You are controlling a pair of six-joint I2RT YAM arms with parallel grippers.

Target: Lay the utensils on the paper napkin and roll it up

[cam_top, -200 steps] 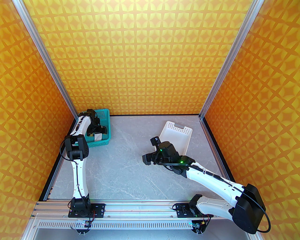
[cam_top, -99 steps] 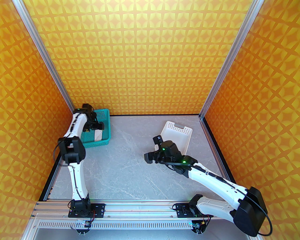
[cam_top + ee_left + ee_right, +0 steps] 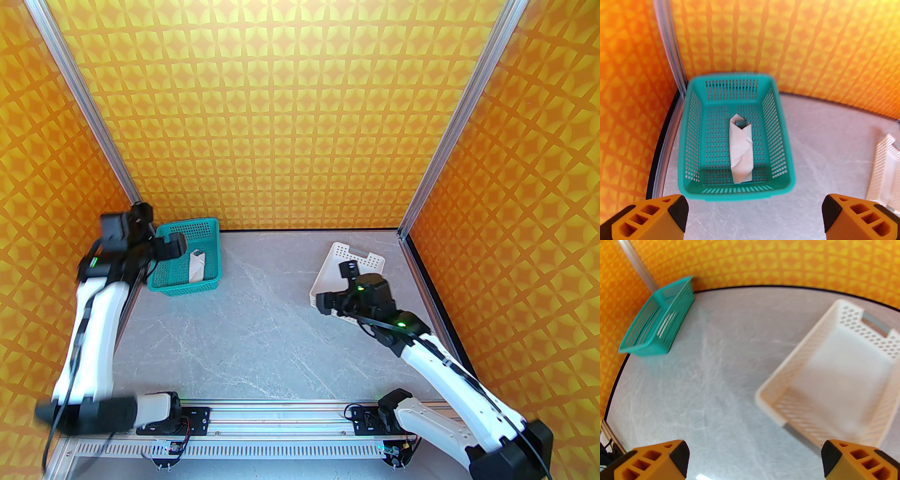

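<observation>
The paper napkin [image 3: 741,153] lies rolled into a white bundle on the floor of a teal basket [image 3: 738,196]. A dark teal tip of the utensils [image 3: 740,123] peeks out of its far end; the rest is wrapped inside. From above, the napkin roll [image 3: 195,268] rests in the teal basket [image 3: 218,255] at the back left corner. My left gripper [image 3: 145,240] hovers open and empty by the basket's left rim, and its orange fingers [image 3: 654,218] stand wide apart. My right gripper [image 3: 335,287] is open and empty over the near end of the white tray.
A white perforated tray [image 3: 358,251] sits at the back right, tilted; its rim [image 3: 799,350] is blurred in the right wrist view, where the teal basket [image 3: 658,319] shows at far left. Grey marble table [image 3: 243,328] spreads between them. Orange patterned walls close three sides.
My left arm has pulled up and back to the left out of the teal basket, leaving the roll inside. My right arm has swung right, over the white tray.
</observation>
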